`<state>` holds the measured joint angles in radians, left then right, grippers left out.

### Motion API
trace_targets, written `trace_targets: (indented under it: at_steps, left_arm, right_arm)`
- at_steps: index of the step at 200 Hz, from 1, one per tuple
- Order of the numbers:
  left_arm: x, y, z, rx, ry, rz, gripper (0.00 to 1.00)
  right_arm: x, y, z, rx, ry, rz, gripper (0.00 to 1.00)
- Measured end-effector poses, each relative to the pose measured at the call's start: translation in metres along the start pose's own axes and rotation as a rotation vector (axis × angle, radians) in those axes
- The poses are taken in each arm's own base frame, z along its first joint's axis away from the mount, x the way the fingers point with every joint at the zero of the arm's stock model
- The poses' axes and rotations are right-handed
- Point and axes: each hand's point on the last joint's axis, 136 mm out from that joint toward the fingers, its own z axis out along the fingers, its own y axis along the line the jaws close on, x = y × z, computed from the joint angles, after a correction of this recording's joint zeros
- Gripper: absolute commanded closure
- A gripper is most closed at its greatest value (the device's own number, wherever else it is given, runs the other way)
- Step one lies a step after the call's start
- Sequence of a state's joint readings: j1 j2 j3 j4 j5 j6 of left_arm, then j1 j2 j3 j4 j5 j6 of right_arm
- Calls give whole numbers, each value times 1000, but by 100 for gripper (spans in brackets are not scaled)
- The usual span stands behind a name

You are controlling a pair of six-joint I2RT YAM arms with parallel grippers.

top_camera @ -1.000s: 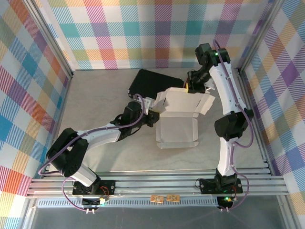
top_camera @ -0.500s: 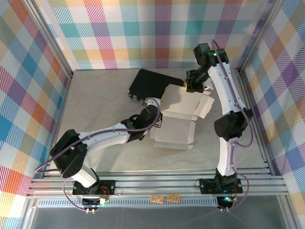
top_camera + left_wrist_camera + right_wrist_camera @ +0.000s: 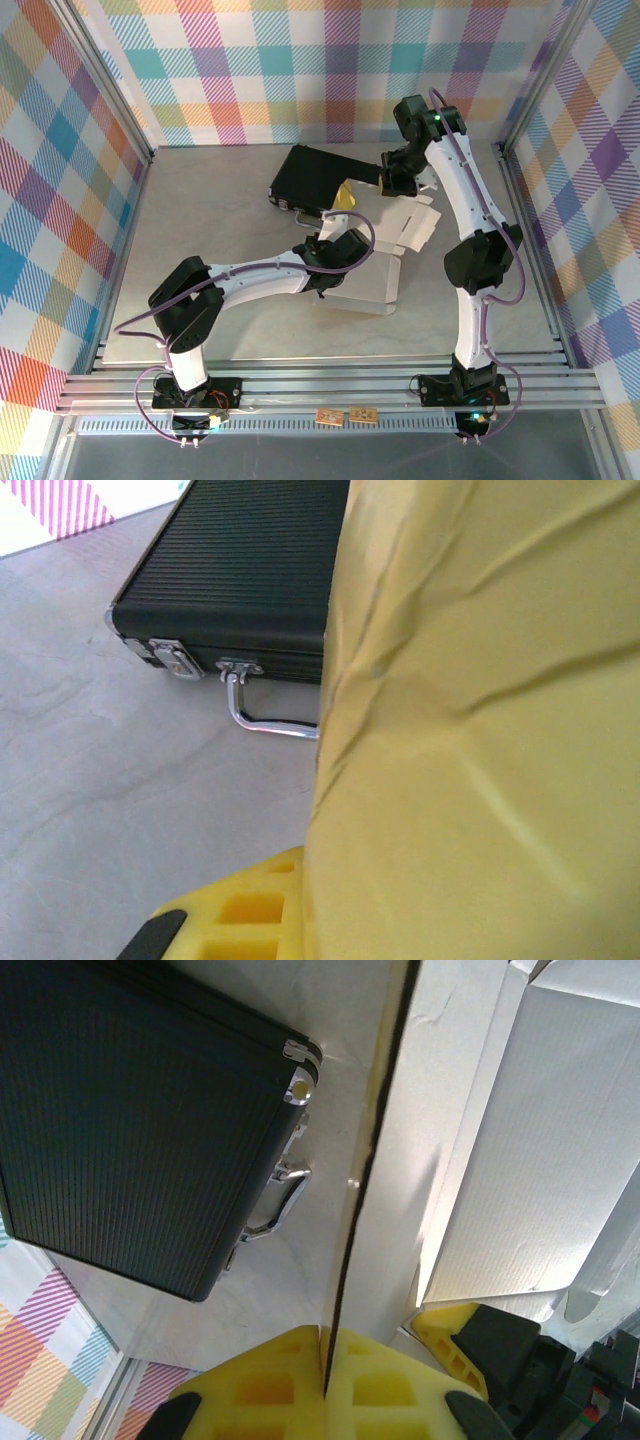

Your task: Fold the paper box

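Pinching the far edge of the paper box [image 3: 500, 1150], the right gripper [image 3: 325, 1360] has its yellow fingers closed flat on the thin sheet, which rises edge-on from between them. The left gripper [image 3: 348, 254] is also nearly closed; one finger [image 3: 245, 920] lies against the box's yellow face and the other is hidden behind the sheet, so it seems to be clamping the card.

From above, the box lies opened out in the middle of the table [image 3: 200, 220], whitish face up. Its long axis runs from the far side, by the right gripper, toward the near left. A flap sticks out to the right.

The black case [image 3: 318, 176] sits just far-left of it. The left wrist view shows the creased bright yellow face and the case's metal handle [image 3: 262, 720].
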<state>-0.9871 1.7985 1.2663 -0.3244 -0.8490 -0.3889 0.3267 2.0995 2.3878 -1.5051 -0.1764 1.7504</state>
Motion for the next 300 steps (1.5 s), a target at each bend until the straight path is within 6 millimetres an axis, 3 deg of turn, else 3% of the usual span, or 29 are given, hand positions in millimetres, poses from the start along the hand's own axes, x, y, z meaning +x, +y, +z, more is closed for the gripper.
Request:
trace_targets:
  at_steps: [30,42,50,64,77,102,121,144,182,213,263,300]
  left_arm:
    - [10,-1,-3,43,30,0,42]
    - [15,-1,-10,119,39,-30,31]
    - [17,3,-17,178,46,-74,29]
    - [12,11,-37,309,50,-173,29]
    - [-7,23,-56,446,36,-303,29]
    - [-56,63,-85,664,-41,-536,30]
    - [-70,91,-99,757,-74,-618,34]
    - [-60,121,-93,721,-33,-655,47]
    - [-11,171,-51,514,119,-781,48]
    - [15,167,-41,489,202,-815,49]
    - [21,155,-27,518,240,-837,51]
    - [30,142,-20,571,260,-798,63]
  right_arm:
    - [4,-2,3,11,20,-7,100]
    - [4,-4,7,22,21,-10,100]
    - [4,-5,10,27,21,-14,100]
    - [5,-8,18,36,21,-19,100]
    - [6,-13,25,43,21,-27,100]
    - [14,-18,33,29,18,-58,100]
    - [23,-15,35,-17,13,-97,100]
    - [37,-13,38,-79,2,-145,100]
    - [67,-17,51,-202,-27,-265,100]
    - [74,-35,63,-302,-49,-351,100]
    - [43,-44,66,-541,-92,-411,100]
    - [31,-46,87,-662,-65,-421,100]
